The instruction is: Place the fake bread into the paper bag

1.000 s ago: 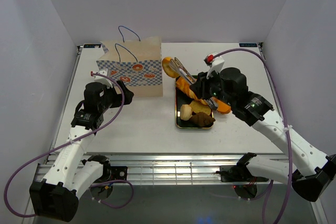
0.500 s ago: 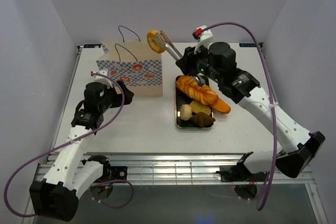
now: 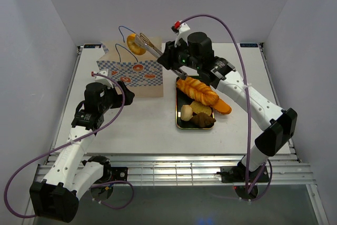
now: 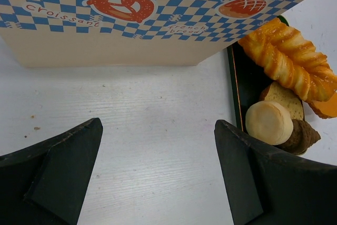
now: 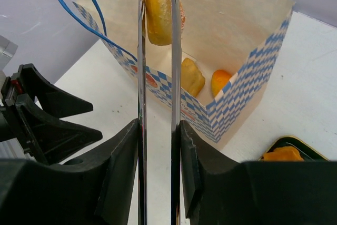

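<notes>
My right gripper (image 3: pixel 169 59) (image 5: pixel 157 130) is shut on the metal tongs (image 5: pixel 171 67), which pinch a round golden bread (image 3: pixel 135 44) (image 5: pixel 158 3) in the air over the open paper bag (image 3: pixel 138 72) (image 5: pixel 237 30). Two orange breads (image 5: pixel 205 80) lie inside the bag. More breads, a twisted golden loaf (image 3: pixel 197 90) (image 4: pixel 287 56), a round roll (image 3: pixel 186 111) (image 4: pixel 268 122) and a brown croissant (image 3: pixel 202 120), lie on the dark green tray (image 3: pixel 179 122). My left gripper (image 3: pixel 126 91) (image 4: pixel 158 140) is open and empty, well above the table just in front of the bag (image 4: pixel 131 14).
The tray's dark edge (image 4: pixel 234 93) lies right of the bag. The bag's blue cord handles (image 3: pixel 126 30) (image 5: pixel 79 3) stick up behind and beside the tongs. White walls enclose the table on three sides.
My right arm has lifted the tongs with the round bread from the tray and carried them left to above the bag's mouth. The left arm has not moved.
</notes>
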Available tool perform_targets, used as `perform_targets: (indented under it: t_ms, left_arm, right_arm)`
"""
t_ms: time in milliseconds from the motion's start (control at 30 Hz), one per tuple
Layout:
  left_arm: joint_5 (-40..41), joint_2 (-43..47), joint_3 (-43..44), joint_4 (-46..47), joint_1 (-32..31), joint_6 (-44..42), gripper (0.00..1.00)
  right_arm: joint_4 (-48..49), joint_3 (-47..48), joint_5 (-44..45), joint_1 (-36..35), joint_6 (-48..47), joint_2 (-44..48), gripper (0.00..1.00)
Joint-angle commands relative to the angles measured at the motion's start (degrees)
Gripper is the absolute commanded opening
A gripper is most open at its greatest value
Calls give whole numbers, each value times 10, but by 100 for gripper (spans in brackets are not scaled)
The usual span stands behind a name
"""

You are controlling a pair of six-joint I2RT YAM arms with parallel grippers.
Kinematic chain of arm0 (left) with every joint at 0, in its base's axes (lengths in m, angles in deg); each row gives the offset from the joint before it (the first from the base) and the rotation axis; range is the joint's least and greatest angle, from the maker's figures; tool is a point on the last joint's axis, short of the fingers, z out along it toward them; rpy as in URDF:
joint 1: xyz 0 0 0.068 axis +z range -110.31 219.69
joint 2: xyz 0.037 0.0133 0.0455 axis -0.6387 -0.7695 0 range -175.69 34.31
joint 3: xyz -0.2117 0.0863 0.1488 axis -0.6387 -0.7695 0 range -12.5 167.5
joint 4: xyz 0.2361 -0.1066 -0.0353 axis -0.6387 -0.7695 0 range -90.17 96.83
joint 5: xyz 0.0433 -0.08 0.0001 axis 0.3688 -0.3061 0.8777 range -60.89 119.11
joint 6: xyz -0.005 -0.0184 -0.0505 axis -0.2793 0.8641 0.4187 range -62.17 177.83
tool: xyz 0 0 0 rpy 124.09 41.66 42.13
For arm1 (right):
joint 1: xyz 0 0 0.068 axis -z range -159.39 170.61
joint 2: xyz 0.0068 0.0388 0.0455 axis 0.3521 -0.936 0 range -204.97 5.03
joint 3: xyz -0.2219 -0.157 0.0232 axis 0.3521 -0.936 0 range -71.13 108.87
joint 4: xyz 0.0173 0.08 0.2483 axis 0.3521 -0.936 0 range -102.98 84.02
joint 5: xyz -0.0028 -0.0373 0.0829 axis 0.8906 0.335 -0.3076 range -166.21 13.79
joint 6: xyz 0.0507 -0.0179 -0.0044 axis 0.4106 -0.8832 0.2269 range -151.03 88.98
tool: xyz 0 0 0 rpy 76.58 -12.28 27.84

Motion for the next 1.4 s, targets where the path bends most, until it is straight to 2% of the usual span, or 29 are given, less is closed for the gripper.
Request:
perform_targets:
  t_ms: [0, 100, 300, 433, 533, 967, 1200, 1367]
  left_arm:
    - [-11, 6, 21, 4, -1, 3, 98]
    - [-15, 5, 21, 5, -2, 3, 98]
    - [-18, 2, 20, 5, -2, 3, 98]
    - [-16, -1, 20, 5, -2, 3, 98]
    - [-16, 0, 19, 5, -2, 3, 98]
    - [-11, 0, 20, 5, -2, 2, 98]
    - [-4, 1, 21, 3, -3, 1, 98]
    - [-2, 0, 22, 3, -2, 1, 98]
  right_arm:
    - [54, 52, -33, -6, 18, -21, 40]
    - [57, 78, -46, -8, 28, -47, 40]
    - [61, 119, -70, -12, 43, -93, 48]
    - [51, 136, -79, -12, 46, -113, 58]
    - [44, 137, -78, -12, 44, -114, 59]
    - [23, 148, -68, -10, 28, -57, 61]
    - [24, 117, -54, -8, 22, -7, 61]
    - [25, 59, -36, -8, 16, 48, 61]
